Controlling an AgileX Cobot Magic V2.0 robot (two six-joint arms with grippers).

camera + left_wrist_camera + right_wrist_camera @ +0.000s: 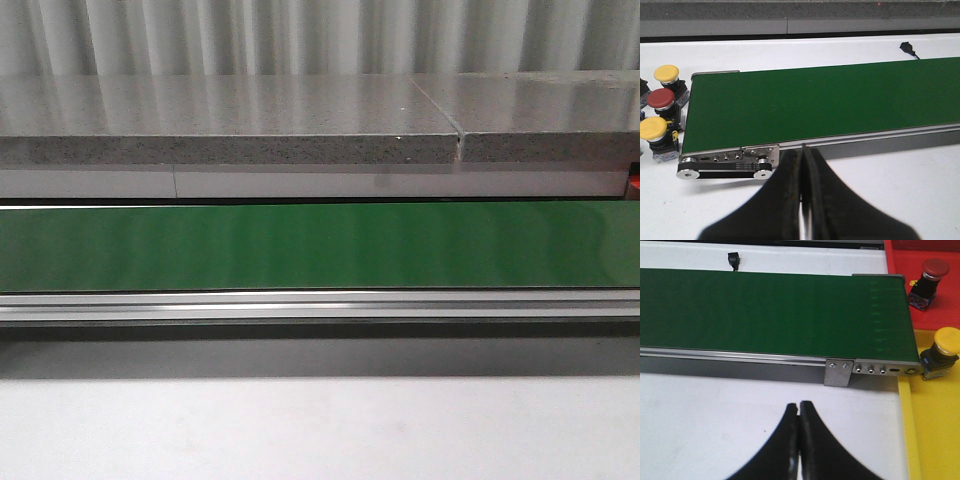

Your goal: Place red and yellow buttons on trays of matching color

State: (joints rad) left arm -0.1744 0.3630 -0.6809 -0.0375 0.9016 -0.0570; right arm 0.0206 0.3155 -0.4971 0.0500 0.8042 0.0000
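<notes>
**Both grippers closed over table, buttons sitting at belt ends**

Green conveyor belt (320, 245) is running the full width of the front view, metal rail along its near edge, white table (320, 430) showing bare in front. Grey stone ledge (230, 125) is sitting behind the belt.

Left gripper (802, 200) is hovering over the white table just short of the belt's near rail, jaws pressed together, holding nothing. Just off the belt's end, three buttons are standing in a row on the table: yellow button (666, 74), red button (660, 99), second yellow button (652, 128), close together, near the belt's end roller.

Right gripper (799, 440) is hanging over open table near the belt's other end, jaws together, empty. Red tray (940, 305) is lying past that belt end with a red-capped button (932, 267) on it. Yellow tray (935, 430) is lying beside it, a yellow-capped button (946, 340) sitting at its edge, just beside the belt corner.
</notes>
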